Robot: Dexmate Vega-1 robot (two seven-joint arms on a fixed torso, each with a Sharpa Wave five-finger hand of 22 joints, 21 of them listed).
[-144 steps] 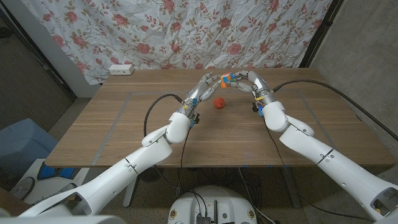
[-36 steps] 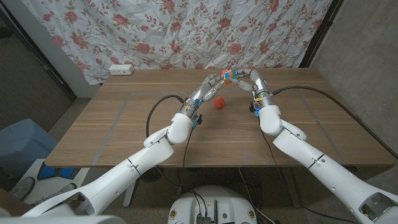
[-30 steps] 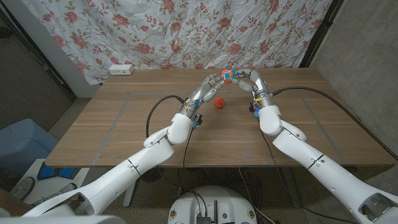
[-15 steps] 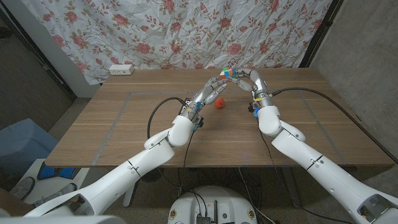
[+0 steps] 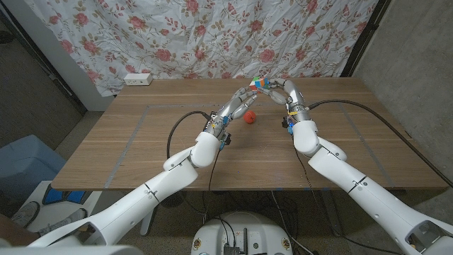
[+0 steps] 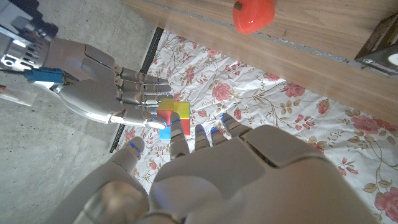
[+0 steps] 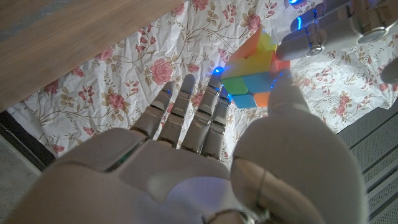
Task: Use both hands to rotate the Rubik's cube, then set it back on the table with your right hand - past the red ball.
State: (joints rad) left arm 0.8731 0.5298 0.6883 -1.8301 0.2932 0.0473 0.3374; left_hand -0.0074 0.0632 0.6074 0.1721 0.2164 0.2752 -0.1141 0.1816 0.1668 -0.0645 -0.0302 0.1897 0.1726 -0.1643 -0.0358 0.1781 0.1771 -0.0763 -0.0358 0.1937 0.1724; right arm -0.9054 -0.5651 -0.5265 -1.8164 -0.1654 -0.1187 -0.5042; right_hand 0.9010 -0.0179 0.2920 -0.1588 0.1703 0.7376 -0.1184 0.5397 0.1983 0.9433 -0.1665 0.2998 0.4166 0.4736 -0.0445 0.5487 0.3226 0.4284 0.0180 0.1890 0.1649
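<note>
The Rubik's cube is held in the air over the table's far middle, tilted on a corner, between the fingertips of both hands. My left hand reaches up to it from the left and my right hand from the right. In the left wrist view the right hand pinches the cube while the left hand's fingertips touch its near side. In the right wrist view my right hand has thumb and fingers around the cube. The red ball lies on the table below and nearer, also the red ball.
A white power strip lies at the table's back left corner. A floral curtain hangs right behind the table. Tape lines mark the wooden table. A blue bin stands on the floor at left.
Over the last second the cube has risen a little and tipped onto a corner between the two hands. The ball has stayed put.
</note>
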